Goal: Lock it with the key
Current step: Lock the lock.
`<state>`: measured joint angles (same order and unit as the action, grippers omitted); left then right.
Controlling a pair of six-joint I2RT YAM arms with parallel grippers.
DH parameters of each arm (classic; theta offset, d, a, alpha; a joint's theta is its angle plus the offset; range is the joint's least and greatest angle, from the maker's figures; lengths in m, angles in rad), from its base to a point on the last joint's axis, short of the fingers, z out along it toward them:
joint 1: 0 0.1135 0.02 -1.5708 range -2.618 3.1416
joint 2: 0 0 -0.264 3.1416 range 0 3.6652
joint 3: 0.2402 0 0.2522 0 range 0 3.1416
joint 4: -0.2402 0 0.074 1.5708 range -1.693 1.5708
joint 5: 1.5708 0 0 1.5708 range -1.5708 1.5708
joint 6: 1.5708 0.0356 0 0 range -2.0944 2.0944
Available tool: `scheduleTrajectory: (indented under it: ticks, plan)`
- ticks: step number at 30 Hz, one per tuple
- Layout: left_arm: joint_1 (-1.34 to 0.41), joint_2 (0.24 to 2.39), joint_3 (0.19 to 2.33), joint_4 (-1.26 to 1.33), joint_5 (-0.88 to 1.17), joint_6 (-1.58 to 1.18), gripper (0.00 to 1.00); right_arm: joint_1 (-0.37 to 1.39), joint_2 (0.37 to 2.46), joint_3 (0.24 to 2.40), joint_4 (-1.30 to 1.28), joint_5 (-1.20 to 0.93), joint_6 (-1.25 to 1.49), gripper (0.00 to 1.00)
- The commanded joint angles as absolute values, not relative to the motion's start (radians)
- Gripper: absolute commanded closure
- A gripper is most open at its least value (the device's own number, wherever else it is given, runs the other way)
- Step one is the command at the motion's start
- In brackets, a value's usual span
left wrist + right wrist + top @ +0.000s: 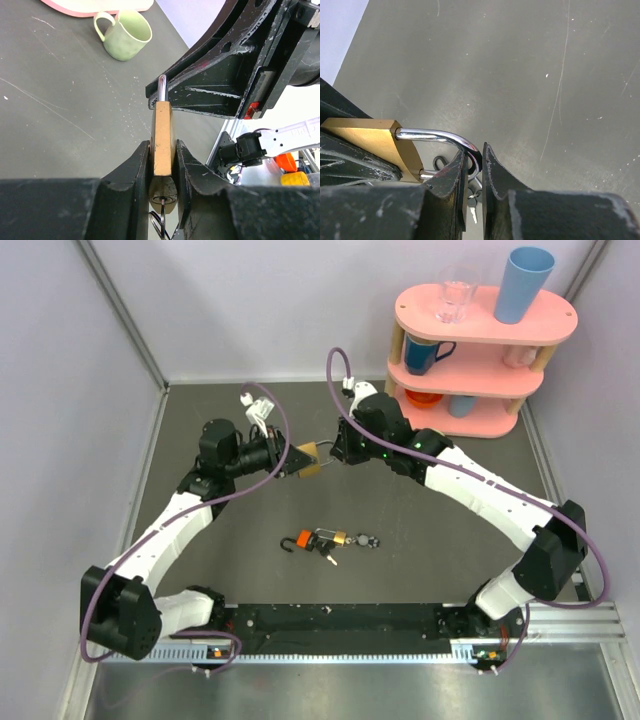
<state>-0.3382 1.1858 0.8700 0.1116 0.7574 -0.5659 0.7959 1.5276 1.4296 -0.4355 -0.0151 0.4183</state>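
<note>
My left gripper (pixel 288 460) (pixel 163 152) is shut on the body of the large brass padlock (pixel 309 461) (pixel 162 132), held above the table. A thin metal key stem with a wire ring (pixel 162 207) sits in its keyhole. My right gripper (pixel 335 452) (pixel 475 162) is shut on the bend of its silver shackle (pixel 440 136). The orange-and-black padlock (pixel 303 539) lies on the table below. The tiny silver key (pixel 328 556) lies in a small bunch beside it, and shows between my right fingers (pixel 472 214).
A tiny brass padlock (pixel 341 538) and a round ring (pixel 366 539) lie next to the bunch. A pink three-tier shelf (pixel 520 325) with cups stands at the back right. A pale green mug (pixel 125 35) shows in the left wrist view.
</note>
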Motion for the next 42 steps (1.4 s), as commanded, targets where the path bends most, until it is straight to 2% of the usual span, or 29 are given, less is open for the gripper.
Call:
scheduleTrajectory:
  ticks: [1, 23, 26, 35, 39, 42]
  plan:
    - [-0.454, 1.262, 0.925, 0.299, 0.759, -0.609, 1.0, 1.019, 1.511, 1.582, -0.006, -0.537, 0.541, 1.0]
    - [-0.511, 1.427, 1.008, 0.443, 0.749, -0.684, 1.0, 1.028, 1.511, 1.58, 0.094, -0.635, 0.574, 1.0]
    - [-0.512, 1.424, 1.006, 0.434, 0.746, -0.669, 1.0, 1.028, 1.497, 1.575, 0.063, -0.595, 0.563, 1.0]
    - [-0.471, 1.358, 0.937, 0.325, 0.712, -0.583, 1.0, 1.022, 1.402, 1.471, -0.04, -0.305, 0.517, 1.0]
    - [-0.423, 1.312, 0.893, 0.321, 0.719, -0.583, 1.0, 1.006, 1.387, 1.428, -0.058, -0.262, 0.523, 0.74]
    - [-0.384, 1.286, 0.877, 0.308, 0.735, -0.586, 1.0, 0.989, 1.379, 1.411, -0.071, -0.256, 0.534, 0.7]
